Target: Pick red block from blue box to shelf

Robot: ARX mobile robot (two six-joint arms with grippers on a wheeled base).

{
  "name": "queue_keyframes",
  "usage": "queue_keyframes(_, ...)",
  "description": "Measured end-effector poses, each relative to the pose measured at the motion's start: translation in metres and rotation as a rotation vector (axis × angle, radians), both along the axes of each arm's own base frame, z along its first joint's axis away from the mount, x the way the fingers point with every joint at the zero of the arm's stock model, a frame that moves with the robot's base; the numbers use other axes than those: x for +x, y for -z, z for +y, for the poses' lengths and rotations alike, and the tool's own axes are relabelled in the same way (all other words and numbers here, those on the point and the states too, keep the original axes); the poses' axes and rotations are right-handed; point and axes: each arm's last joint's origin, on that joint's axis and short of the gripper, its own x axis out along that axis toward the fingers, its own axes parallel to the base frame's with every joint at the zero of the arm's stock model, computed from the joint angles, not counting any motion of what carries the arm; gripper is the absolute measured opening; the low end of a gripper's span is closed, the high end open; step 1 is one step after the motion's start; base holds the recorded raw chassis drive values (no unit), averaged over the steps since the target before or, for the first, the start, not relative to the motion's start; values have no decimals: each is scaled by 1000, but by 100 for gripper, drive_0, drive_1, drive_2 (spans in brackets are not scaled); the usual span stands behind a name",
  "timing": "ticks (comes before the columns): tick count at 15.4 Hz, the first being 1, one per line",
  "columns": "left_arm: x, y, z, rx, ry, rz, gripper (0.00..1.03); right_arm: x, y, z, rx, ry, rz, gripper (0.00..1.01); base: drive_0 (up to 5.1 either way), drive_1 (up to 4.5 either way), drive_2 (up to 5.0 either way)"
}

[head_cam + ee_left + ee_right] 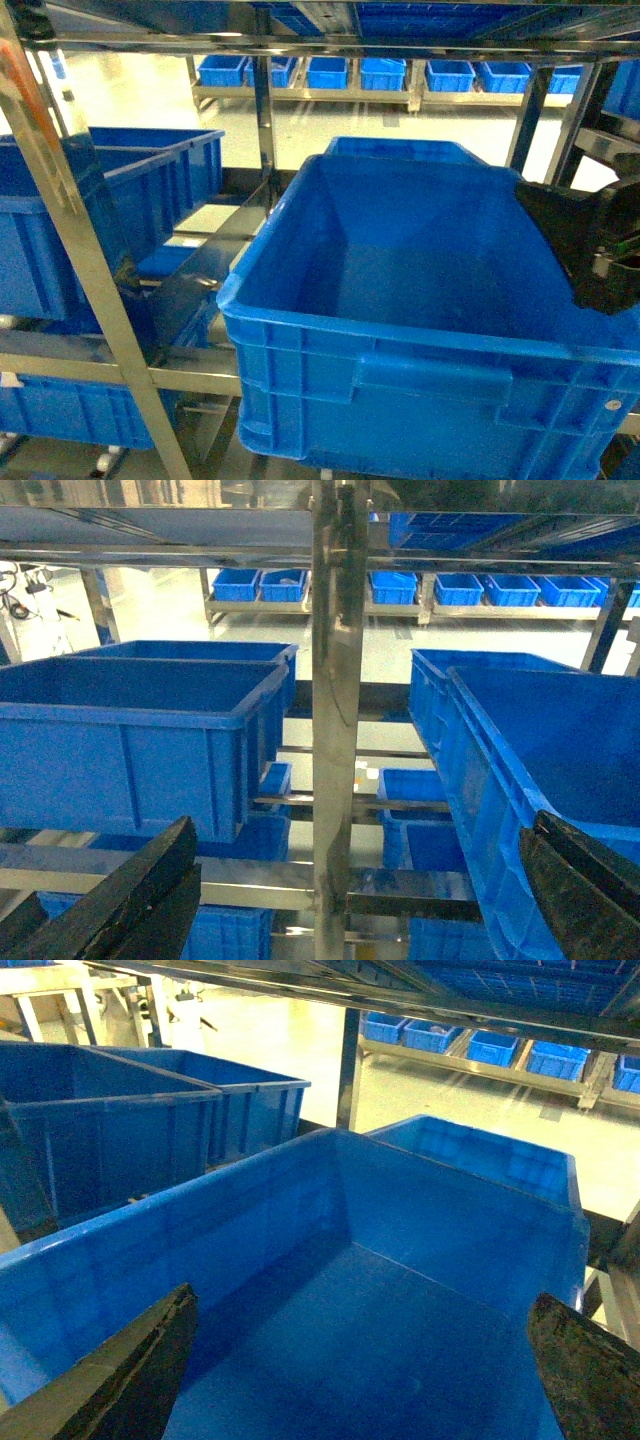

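Red block wasn't visible in any view, and neither was the light blue box, so I couldn't tell where either sat. Right gripper (362,1370) hung spread open and holding nothing over the big dark blue crate (330,300) on the shelf (262,110); left gripper (362,895) was spread open too, facing the steel upright (338,710). My worry: if the block got let go over that deep crate, it could bounce or skid.

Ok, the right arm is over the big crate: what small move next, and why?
I'd probably pull the right gripper back from over the big crate and look for the red block. That gripper is open with nothing in it, and the crate floor looks bare. The left gripper, facing the shelf post, is open too. No view shows the block.
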Motion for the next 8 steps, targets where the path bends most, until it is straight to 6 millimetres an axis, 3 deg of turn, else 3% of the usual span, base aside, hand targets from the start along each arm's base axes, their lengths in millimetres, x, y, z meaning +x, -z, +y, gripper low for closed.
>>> queue_keyframes(3, 0, 0, 0, 0, 0, 0, 98, -58, -3, -24, -67, 90, -54, 98, 0, 0, 0)
queue_keyframes(4, 0, 0, 0, 0, 0, 0, 98, -65, -4, -26, -75, 110, -69, 98, 0, 0, 0)
queue_keyframes(6, 0, 0, 0, 0, -1, 1, 98, -77, -7, -27, -12, 375, -74, 74, 0, 0, 0)
queue_keyframes(8, 0, 0, 0, 0, -3, 0, 98, -95, -7, -36, 20, 459, -65, 46, 0, 0, 0)
